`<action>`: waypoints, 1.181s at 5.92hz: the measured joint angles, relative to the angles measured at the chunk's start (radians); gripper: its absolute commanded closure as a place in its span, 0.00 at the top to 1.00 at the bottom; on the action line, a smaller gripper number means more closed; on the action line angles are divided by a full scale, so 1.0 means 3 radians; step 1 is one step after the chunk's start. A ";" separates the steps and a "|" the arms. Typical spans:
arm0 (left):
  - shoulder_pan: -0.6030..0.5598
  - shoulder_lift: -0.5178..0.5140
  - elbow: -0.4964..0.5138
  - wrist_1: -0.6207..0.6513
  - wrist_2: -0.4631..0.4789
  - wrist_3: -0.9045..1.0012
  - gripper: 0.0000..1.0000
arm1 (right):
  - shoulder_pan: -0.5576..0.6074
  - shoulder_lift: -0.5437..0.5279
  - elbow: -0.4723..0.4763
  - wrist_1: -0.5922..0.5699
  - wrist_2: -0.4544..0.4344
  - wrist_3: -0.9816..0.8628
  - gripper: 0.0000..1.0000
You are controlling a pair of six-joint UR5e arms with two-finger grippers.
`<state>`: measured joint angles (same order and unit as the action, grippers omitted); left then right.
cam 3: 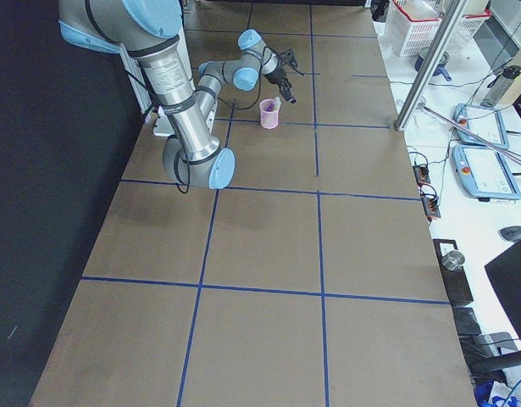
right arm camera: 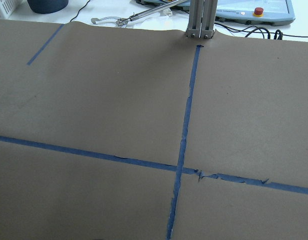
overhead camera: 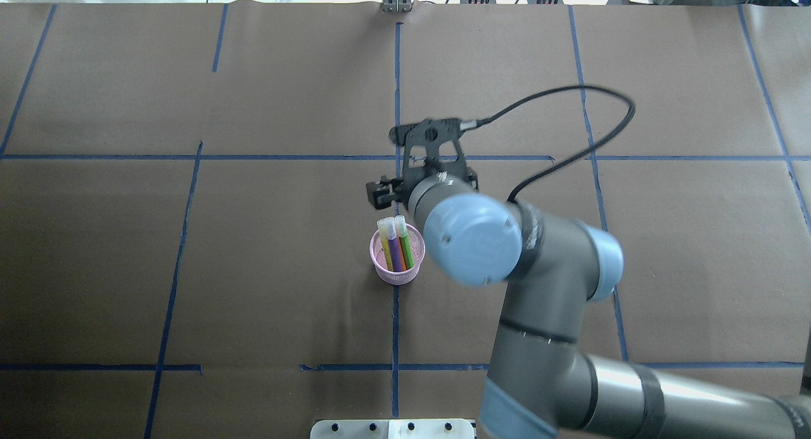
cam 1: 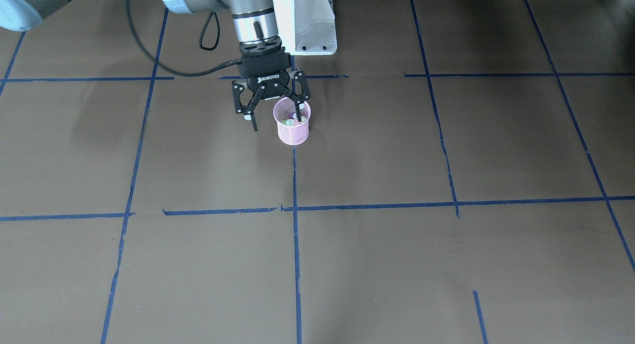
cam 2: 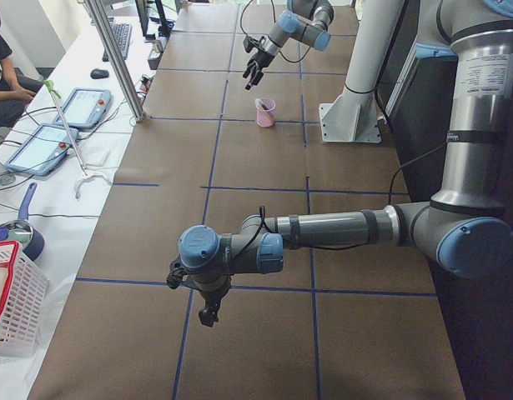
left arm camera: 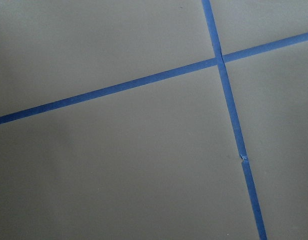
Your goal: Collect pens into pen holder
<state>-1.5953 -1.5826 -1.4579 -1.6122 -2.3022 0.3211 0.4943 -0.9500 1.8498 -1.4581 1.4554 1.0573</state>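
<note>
Since all four pens already stand in the cup, the step in hand is judged to be the withdrawal

Item, right pincer [cam 1: 276,119]: released, jaws spread wide, nothing between them, pointing down

Item, pen holder [cam 1: 293,131]: pink mesh, upright, just below the pincer and on its robot-ward side. One finger [cam 1: 298,108] crosses the holder's mouth in the front-facing view; whether it dips inside the rim or hangs beyond it cannot be told

Item, pens [overhead camera: 394,246]: four, purple, green, red and an orange-yellow one, leaning together inside the holder, pale caps above the rim, close under the pincer

Item, left pincer [cam 2: 208,315]: well apart from the right pincer, shown in a side view only; released

Handling note: rise straight up first with the jaws kept spread. Make no sideways sweep until the fingertips are above the caps, lest a finger snag the mesh and tip what looks a light cup
</note>
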 measured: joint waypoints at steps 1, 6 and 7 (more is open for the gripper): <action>0.0000 0.0002 -0.0002 0.0000 -0.0001 0.0002 1.00 | 0.0416 -0.0185 -0.0021 -0.0033 0.0646 -0.0293 1.00; 0.0004 -0.0009 0.0007 0.0016 -0.0017 -0.0004 1.00 | 0.2215 -0.1328 -0.0579 -0.0027 0.2691 -0.2269 1.00; 0.0005 -0.0018 0.0007 0.0031 -0.0023 -0.0011 1.00 | 0.2646 -0.1512 -0.0821 -0.0026 0.2934 -0.2898 1.00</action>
<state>-1.5939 -1.5880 -1.4558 -1.6028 -2.3092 0.3178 1.2879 -1.4037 1.6035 -1.4658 2.3355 0.1877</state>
